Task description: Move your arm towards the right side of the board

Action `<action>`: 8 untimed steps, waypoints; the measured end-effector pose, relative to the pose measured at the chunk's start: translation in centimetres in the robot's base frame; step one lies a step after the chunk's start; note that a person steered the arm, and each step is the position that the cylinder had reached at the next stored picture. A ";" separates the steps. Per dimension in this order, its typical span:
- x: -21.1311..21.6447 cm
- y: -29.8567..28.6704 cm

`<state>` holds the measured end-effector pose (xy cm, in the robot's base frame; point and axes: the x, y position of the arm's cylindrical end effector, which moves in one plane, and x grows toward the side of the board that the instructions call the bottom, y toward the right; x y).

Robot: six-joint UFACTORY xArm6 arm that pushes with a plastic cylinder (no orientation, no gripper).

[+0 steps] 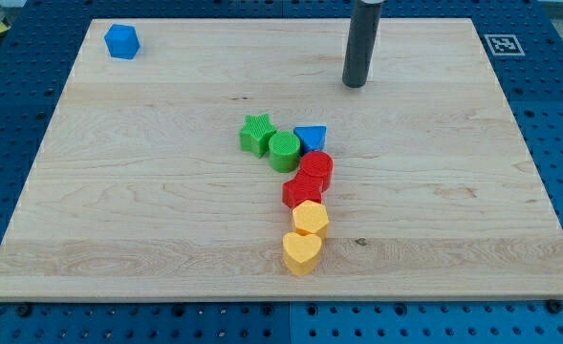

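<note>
Far at the view's top left, a blue block (121, 41) sits alone near the corner of the board (147, 210), well apart from everything else. Nearer the middle, a green star (256, 134) touches a green cylinder (284, 151), and a blue triangle (311, 139) sits just beside that cylinder on its right. Below them a chain of 4 runs toward the view's bottom: a red cylinder (315, 170), a red block (301, 191) whose shape I cannot quite make out, then 2 yellow pieces, a yellow hexagon (311, 218) and a yellow heart (302, 253), each touching the next.

My tip (356, 84) stands right of and above this cluster, near the board's top edge, apart from every block. I carry no claw at all, only the rod, so there is nothing to spread or pinch.

As I judge it, the step is a plain slide to the view's right. No block lies between my tip and the right edge, so a straight sideways path should touch nothing. Doing it well probably means holding that same line, not drifting down toward the blue triangle, and stopping short of the edge.

At the top right corner sits a black-and-white square marker (502, 44); it carries a pattern, no readable writing. No brand names show.
</note>
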<state>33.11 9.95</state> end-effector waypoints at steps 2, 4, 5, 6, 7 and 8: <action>0.0 1.8; 0.0 3.6; 0.0 4.4; 0.0 5.2; 0.0 5.8; -0.1 6.6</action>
<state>33.06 16.58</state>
